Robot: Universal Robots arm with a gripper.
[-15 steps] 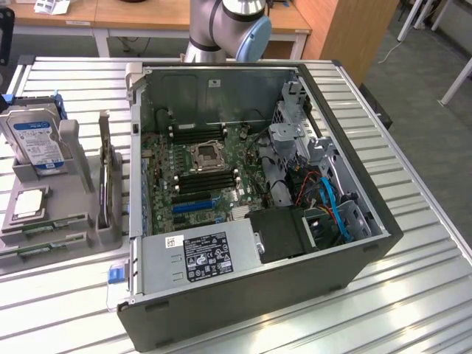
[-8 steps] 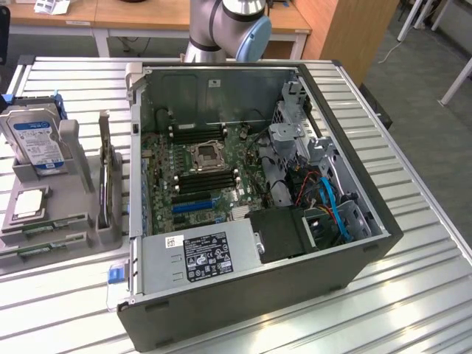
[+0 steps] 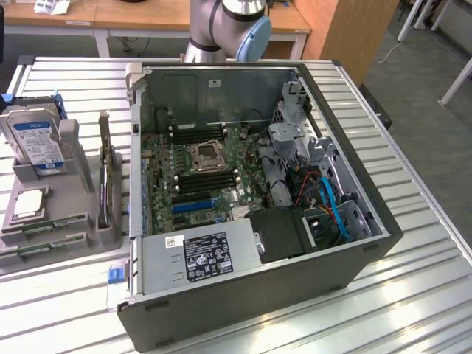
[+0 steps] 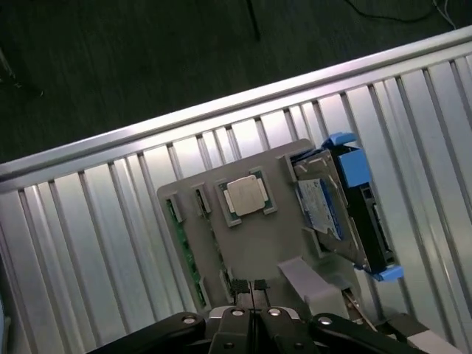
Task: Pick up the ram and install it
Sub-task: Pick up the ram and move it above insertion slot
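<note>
**Tool state.** We find the gripper [image 4: 252, 289] fully closed. Its jaws meet with no gap between them and nothing is clamped in them. It hangs over the grey holder [image 4: 284, 236], above the bare part between the processor chip [image 4: 247, 195] and the holder's edge. We cannot tell whether it touches the holder. The robot arm [image 3: 228, 26] stands at the table's far edge, behind the open computer case [image 3: 243, 299].

**Location of the part.** The ram [image 4: 186, 251] sits on edge in a slot of the grey holder [image 3: 74, 195], on the side opposite the hard drive [image 4: 324, 210]. A second green stick lies in the neighbouring slot. The holder rests on the slatted table [image 3: 413, 295], beside the case on the exterior view's left.

**Orientation.** The long axis of the ram [image 3: 46, 223] runs parallel to the holder's edge and to the table's grooves. It is apart from the gripper and not held. In the case, the motherboard [image 3: 199, 173] is exposed.
</note>
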